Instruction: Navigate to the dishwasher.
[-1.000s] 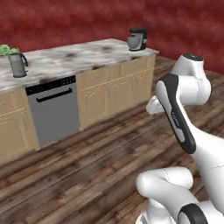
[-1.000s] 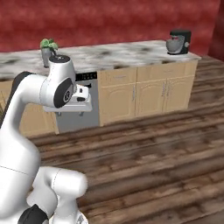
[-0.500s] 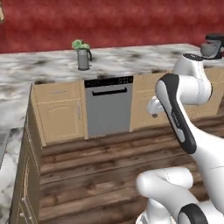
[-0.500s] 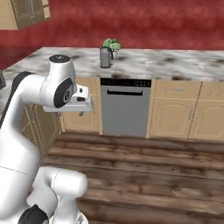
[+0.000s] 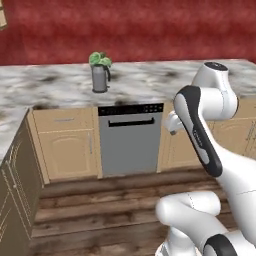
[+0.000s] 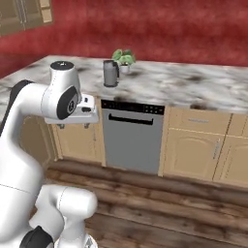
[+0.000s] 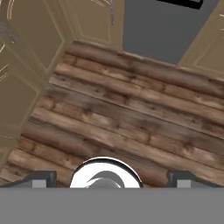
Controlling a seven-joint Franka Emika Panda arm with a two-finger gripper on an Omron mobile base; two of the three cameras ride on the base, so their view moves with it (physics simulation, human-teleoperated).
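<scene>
Dishwasher (image 5: 130,138) sits under the marble counter (image 5: 50,87), nearly centred ahead across the wood floor (image 7: 131,118). Approach looks almost finished; a short forward drive remains. Gripper (image 7: 111,179) jaws wide, empty.

Marble counter (image 5: 55,90) bears kettle (image 5: 100,79) and plant (image 5: 100,59).

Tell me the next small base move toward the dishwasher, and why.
Probably a short, straight drive forward. The dishwasher already faces the base almost squarely, near the middle of both base views, but a strip of wooden floor lies between them. The pincer hangs over that floor, holding nothing, so no arm motion seems needed.
</scene>
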